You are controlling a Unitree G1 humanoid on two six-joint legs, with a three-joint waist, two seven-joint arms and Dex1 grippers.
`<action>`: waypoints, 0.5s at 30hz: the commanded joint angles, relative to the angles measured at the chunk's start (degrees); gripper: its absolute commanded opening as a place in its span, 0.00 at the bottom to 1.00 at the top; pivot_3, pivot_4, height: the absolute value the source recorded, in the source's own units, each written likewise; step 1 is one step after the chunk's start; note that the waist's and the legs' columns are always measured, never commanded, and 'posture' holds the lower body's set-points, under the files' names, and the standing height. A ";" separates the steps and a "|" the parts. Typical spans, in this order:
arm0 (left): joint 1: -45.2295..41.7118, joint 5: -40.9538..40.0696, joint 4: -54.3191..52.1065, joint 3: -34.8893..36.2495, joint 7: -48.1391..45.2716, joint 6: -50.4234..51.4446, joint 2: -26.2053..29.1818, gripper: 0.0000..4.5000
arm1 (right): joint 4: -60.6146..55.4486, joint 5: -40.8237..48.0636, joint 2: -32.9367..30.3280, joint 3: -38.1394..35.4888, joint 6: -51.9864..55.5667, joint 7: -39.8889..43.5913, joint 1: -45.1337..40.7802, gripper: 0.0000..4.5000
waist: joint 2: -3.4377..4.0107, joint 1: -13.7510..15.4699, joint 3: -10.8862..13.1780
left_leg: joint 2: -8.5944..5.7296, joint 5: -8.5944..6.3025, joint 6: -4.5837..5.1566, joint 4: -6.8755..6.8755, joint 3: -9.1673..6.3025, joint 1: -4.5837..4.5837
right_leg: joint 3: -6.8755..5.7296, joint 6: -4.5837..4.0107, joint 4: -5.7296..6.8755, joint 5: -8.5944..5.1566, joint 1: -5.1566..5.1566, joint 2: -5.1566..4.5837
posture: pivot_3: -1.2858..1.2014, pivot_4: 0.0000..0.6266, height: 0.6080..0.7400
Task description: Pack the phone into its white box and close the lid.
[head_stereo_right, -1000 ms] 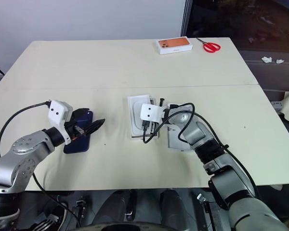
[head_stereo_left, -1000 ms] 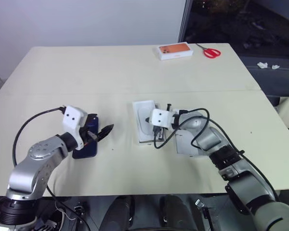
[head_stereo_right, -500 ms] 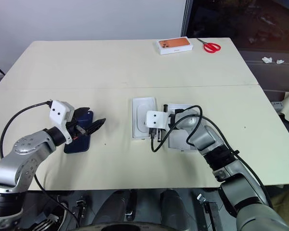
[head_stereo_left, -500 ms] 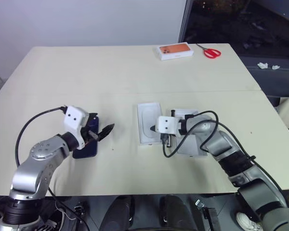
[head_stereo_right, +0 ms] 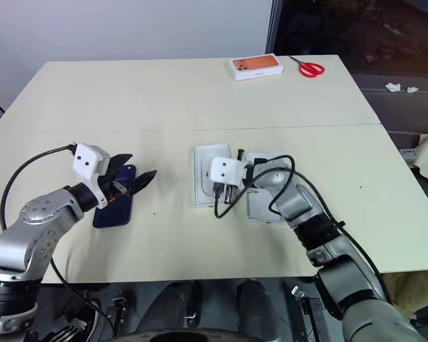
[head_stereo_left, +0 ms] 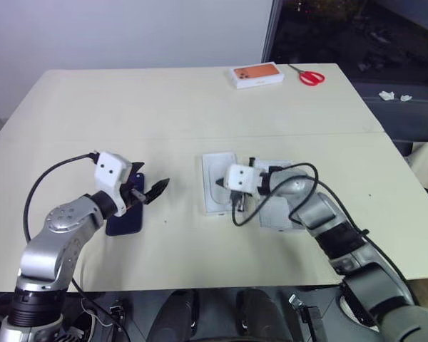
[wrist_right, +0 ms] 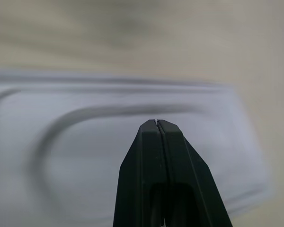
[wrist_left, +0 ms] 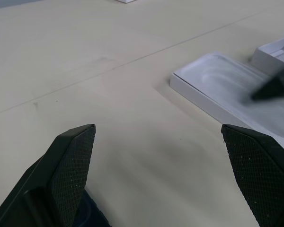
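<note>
right gripper (head_stereo_left: 220,182) lifted off the white insert (head_stereo_left: 215,179), insert shifted slightly

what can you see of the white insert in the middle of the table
The insert is a flat white rectangular piece, cardboard or moulded pulp by its look, with a shallow rounded recess in its upper face. It lies flat on the table, long side running away from the robot, just left of another white box part, very close to it; whether they touch is unclear. The shut right gripper hangs over its recess, empty. Its near right part is hidden behind that gripper's white camera block. Nothing lies in it.
</note>
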 commanded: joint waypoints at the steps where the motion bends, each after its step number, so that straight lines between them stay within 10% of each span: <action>1: -0.92 0.37 -0.70 1.50 -0.01 -0.97 -0.11 1.00 | 1.70 0.35 1.11 -2.30 -1.54 -2.61 -2.44 0.01 | 0.00 0.09 0.00 | 0.00 0.00 0.00 0.00 0.00 0.00 | 0.00 0.00 -0.01 0.00 0.00 0.00 | 0.52 0.24 1.00; 15: -0.18 0.75 -1.62 1.81 -0.09 -0.90 -0.19 1.00 | 12.32 -10.16 2.36 5.13 -11.10 -7.31 -3.90 0.01 | 0.00 -0.20 0.00 | 0.00 0.11 -0.18 -0.02 0.01 0.00 | 0.01 0.00 0.00 0.00 -0.01 0.02 | 0.52 0.24 1.00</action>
